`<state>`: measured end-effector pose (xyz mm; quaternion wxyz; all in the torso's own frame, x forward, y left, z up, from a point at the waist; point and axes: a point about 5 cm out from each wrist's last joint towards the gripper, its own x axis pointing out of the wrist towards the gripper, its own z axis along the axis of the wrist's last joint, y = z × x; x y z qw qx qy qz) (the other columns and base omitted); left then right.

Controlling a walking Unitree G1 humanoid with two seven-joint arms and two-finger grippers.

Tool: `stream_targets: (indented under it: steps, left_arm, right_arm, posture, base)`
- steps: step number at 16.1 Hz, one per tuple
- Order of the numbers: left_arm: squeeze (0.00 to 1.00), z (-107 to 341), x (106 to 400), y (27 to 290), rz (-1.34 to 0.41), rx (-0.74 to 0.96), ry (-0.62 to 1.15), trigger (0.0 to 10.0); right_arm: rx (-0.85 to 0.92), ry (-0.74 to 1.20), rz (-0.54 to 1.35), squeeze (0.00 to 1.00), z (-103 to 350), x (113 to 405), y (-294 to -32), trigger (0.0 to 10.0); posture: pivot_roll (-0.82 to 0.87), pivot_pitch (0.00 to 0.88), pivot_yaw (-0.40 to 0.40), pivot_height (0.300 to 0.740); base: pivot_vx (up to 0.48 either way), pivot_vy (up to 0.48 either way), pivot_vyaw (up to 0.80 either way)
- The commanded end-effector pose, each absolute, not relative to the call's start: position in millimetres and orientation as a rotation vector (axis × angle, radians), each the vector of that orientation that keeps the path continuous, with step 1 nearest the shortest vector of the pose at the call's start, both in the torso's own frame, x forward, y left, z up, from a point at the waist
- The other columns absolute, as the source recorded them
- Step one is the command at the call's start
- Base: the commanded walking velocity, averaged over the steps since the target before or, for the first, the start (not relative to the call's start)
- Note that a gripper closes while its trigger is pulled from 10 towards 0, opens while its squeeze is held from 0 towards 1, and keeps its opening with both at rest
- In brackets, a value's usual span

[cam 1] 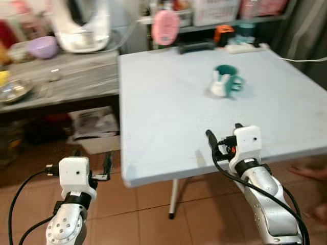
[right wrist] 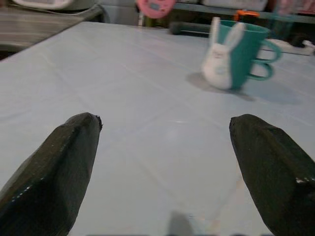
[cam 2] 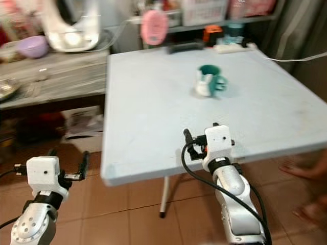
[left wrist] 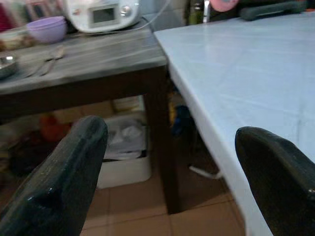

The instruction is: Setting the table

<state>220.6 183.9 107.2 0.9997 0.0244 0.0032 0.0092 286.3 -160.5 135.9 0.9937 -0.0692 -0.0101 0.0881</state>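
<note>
The teal rabbit mug, rigid, breakable and slick, suits a handle grip; right end effector gapes wide, empty, mug at one o'clock.

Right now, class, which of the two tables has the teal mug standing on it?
The pale blue table on the right, with the teal mug upright near its far side. The dark wooden table to its left carries a purple bowl and a white appliance.
</note>
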Motion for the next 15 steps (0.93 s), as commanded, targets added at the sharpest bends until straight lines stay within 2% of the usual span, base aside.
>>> stream_targets:
  steps: [1,15]
  left_arm:
    - [0.00,111.3,220.3,184.2,0.019,0.064,-0.003,10.0]
    - [0.00,107.6,221.9,182.1,0.017,0.066,0.019,10.0]
  right_arm:
    - [-0.134,-0.036,0.187,0.00,141.4,285.3,-157.7,10.0]
    - [-0.128,-0.015,0.194,0.00,136.9,285.4,-155.3,10.0]
  posture:
    - [-0.21,0.105,0.075,0.740]
    - [-0.21,0.105,0.081,0.740]
  base:
    - [0.000,-0.480,0.00]
    - [0.000,-0.480,0.00]
